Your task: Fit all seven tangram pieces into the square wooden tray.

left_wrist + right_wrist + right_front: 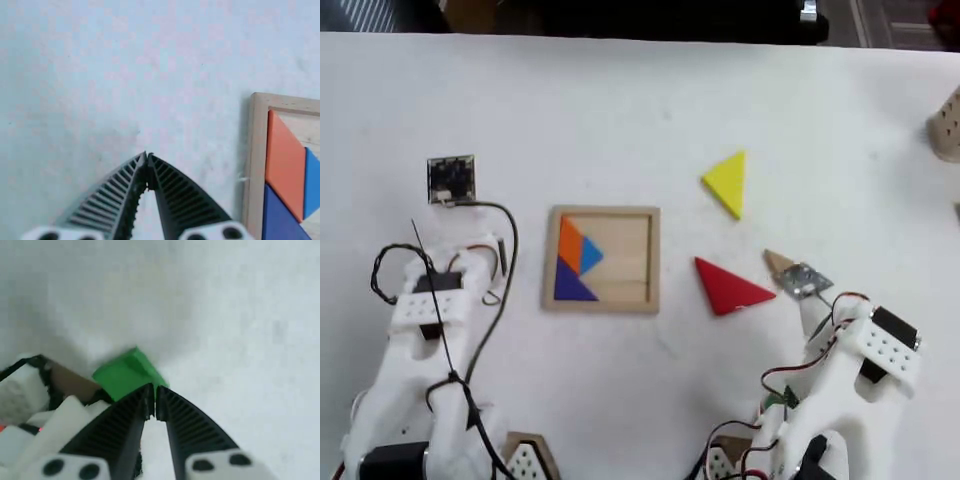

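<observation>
The square wooden tray (pixel 603 305) lies mid-table. Orange (pixel 569 245), blue (pixel 590 256) and purple (pixel 570 285) pieces sit in its left part. A yellow triangle (pixel 728 180) and a red triangle (pixel 728 287) lie on the table to its right. My left arm (pixel 430 300) stands left of the tray. Its gripper (pixel 147 159) is shut on nothing, over bare table beside the tray's edge (pixel 255 160). My right arm (pixel 865 350) is right of the red triangle. Its gripper (pixel 153 390) is shut, its tips at the near edge of a green piece (pixel 127 372).
A beige perforated object (pixel 947 125) stands at the right edge. Black cables (pixel 505 290) loop between the left arm and the tray. A tan part (pixel 72 381) shows beside the green piece. Open table lies behind the tray.
</observation>
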Available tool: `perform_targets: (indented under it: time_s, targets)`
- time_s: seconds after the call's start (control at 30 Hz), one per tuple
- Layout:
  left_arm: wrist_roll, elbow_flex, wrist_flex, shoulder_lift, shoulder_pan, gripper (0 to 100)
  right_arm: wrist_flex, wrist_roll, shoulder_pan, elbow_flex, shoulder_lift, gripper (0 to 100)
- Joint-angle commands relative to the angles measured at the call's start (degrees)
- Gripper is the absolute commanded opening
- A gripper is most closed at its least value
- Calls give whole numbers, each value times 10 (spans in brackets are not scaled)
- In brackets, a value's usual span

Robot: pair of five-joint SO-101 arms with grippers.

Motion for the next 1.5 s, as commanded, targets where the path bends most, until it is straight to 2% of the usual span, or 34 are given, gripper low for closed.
perform_targets:
  time_s: [0.0, 0.3, 0.5, 0.73, 0.9, 1.2, 1.47]
  targets:
    - [-5, -4, -17, -16, -5, 28, 42, 41, 16, -19, -4, 18]
    - [-5, -4, -17, -16, -5, 28, 37, 136, 101, 13, 0, 18]
    - [-5, -4, -17, -16, -5, 28, -58, 137, 98, 81, -4, 18]
    - [-5, -4, -17, -16, -5, 28, -77, 103, 69, 82, -4, 18]
    - [-5, -4, -17, -16, -5, 28, -124, -5, 11, 60, 0, 18]
    - [-5, -4, -17, -16, -7, 28, -143, -94, -69, 37, 0, 18]
    - [-5, -4, -17, -16, -7, 28, -53, -100, -44, -51, -4, 18]
